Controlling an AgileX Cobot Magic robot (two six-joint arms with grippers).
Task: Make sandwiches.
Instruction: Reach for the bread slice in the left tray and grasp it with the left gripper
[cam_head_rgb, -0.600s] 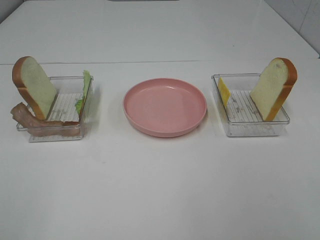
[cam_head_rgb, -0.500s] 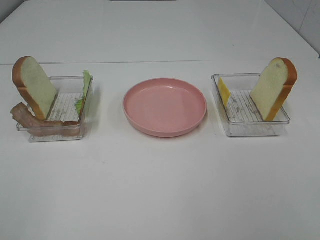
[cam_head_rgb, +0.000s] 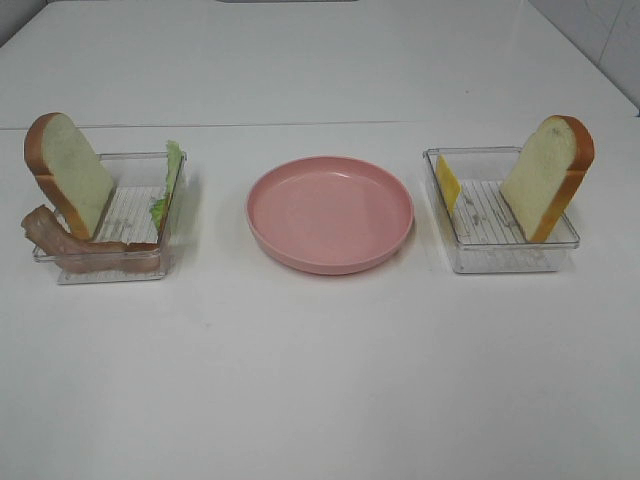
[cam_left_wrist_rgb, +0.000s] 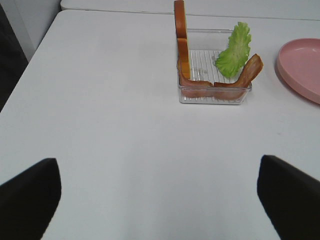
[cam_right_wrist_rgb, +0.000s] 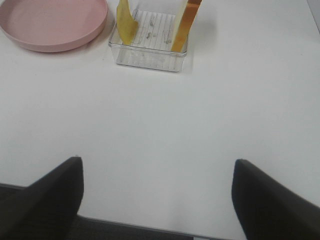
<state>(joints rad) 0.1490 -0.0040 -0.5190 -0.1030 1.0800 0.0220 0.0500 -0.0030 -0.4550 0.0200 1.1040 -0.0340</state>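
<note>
Flanking the pink plate (cam_head_rgb: 330, 262), two clear trays (cam_head_rgb: 110, 268) (cam_head_rgb: 500, 260) hold leaning bread slices (cam_head_rgb: 70, 175) (cam_head_rgb: 545, 175).

Ahead of the left claw (cam_left_wrist_rgb: 159, 200), bare tabletop (cam_left_wrist_rgb: 100, 125) lay open up to a tray (cam_left_wrist_rgb: 215, 95), where upright bread (cam_left_wrist_rgb: 180, 45), lettuce (cam_left_wrist_rgb: 234, 50) and bacon (cam_left_wrist_rgb: 242, 79) rose. Ahead of the right claw (cam_right_wrist_rgb: 157, 195), it lay open likewise to a second tray (cam_right_wrist_rgb: 150, 60); a plate (cam_head_rgb: 330, 215) sat between.

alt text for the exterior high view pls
An empty pink plate sits between two clear trays on a white table. The left tray holds a leaning bread slice, lettuce leaf and bacon strips; the right tray holds a cheese square and a second bread slice. No arms are in view.
</note>
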